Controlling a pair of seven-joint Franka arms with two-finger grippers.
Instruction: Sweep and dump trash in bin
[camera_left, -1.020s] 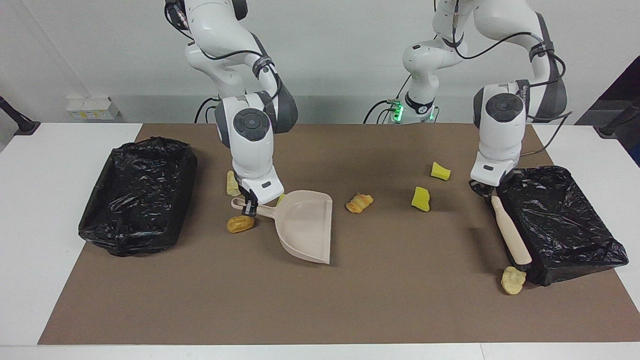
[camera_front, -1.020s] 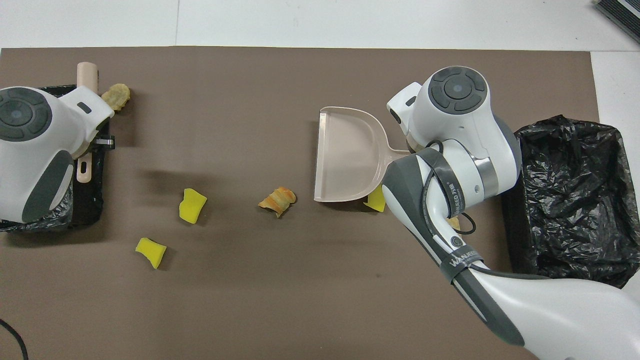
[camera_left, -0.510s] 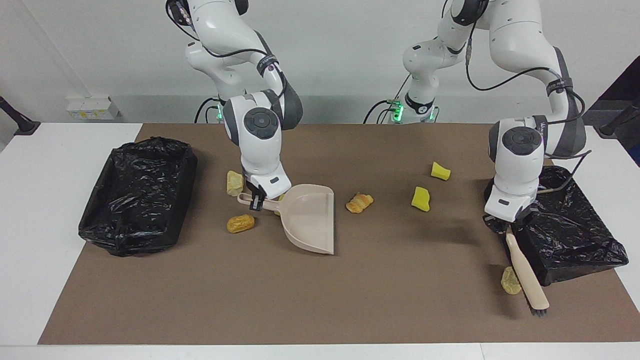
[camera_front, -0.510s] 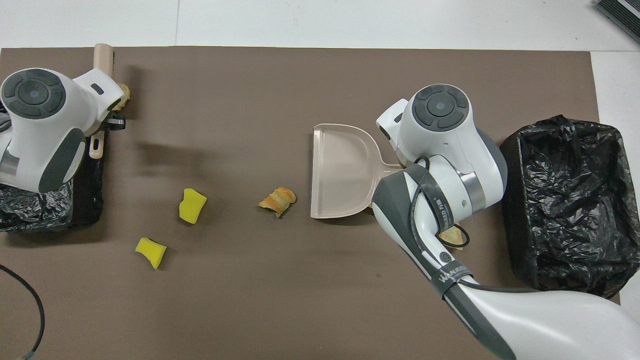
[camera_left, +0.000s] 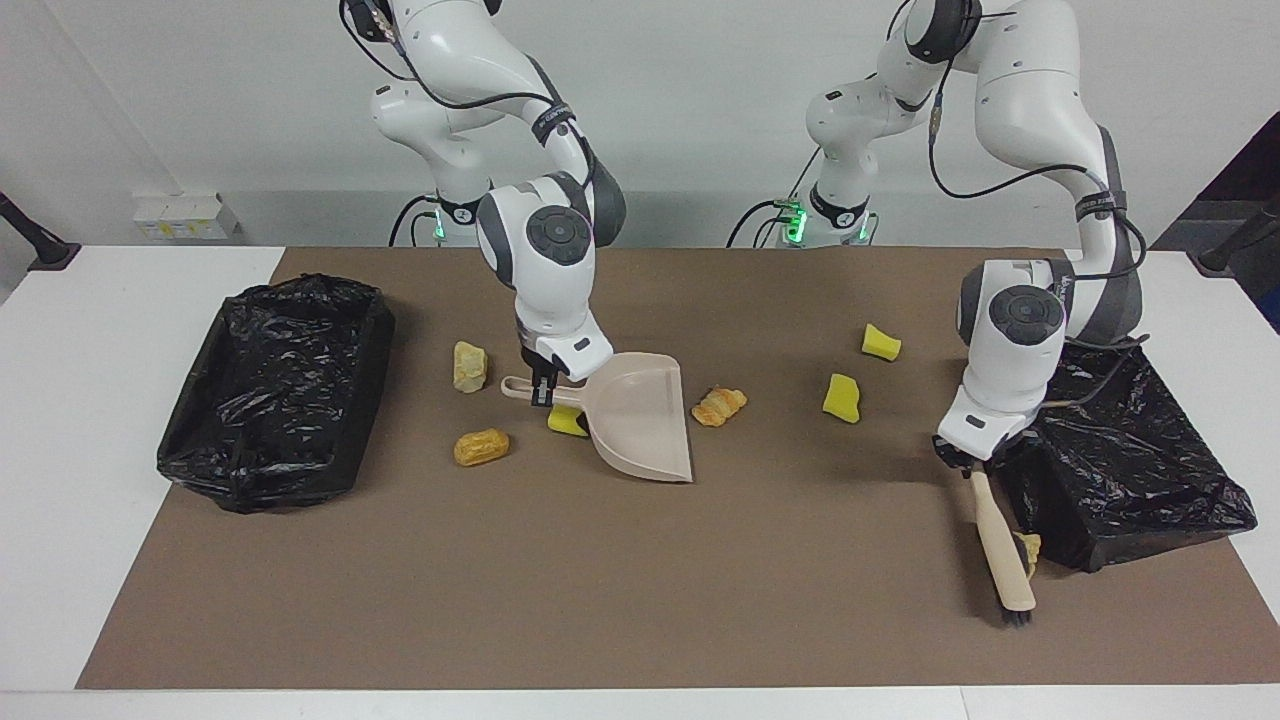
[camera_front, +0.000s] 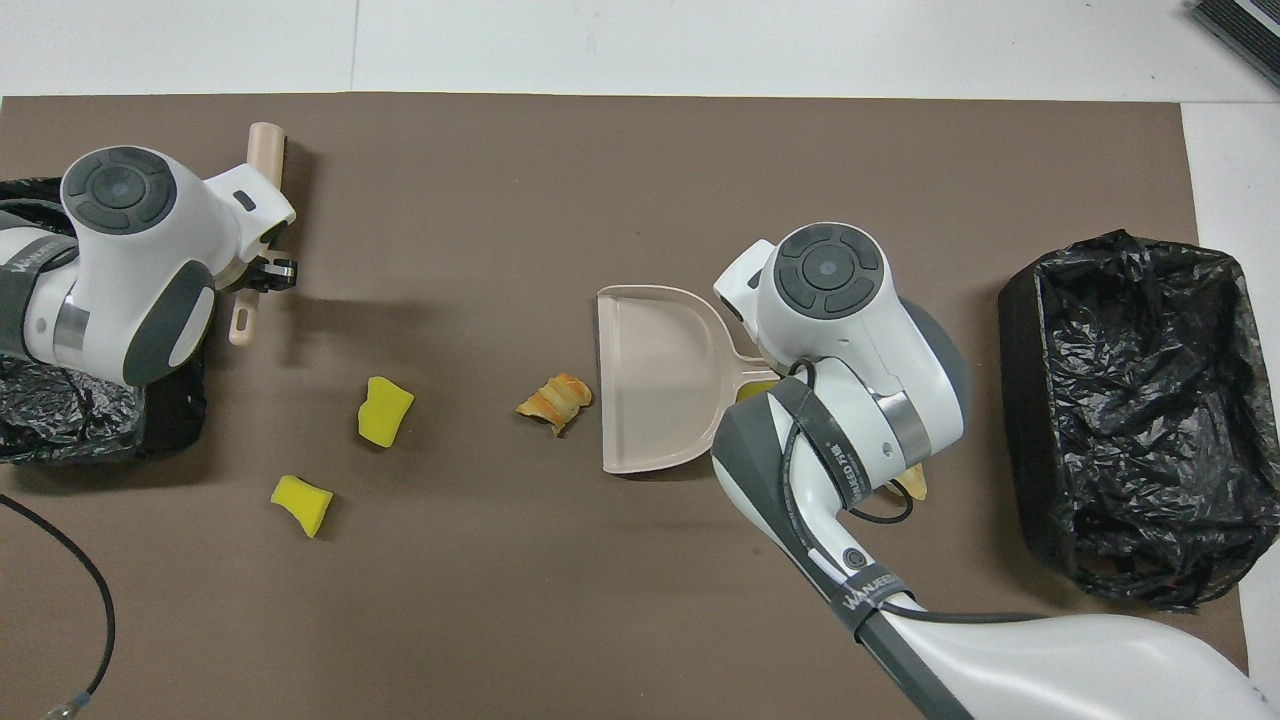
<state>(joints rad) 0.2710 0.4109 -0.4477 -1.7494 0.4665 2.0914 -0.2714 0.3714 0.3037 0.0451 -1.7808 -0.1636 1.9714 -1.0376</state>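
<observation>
A: While the right end effector (camera_left: 541, 392) sits clamped on the dustpan (camera_left: 640, 415) handle, where's the trash?

B: Croissant (camera_left: 719, 405) just beside the pan's mouth, sponge chunk (camera_left: 566, 421) under its handle (others scattered on the surface (camera_left: 600, 580)).

A: Left end effector (camera_left: 962, 462)?

B: Clamped on the brush (camera_left: 1000, 545) handle, beside the bin (camera_left: 1120, 450).
</observation>
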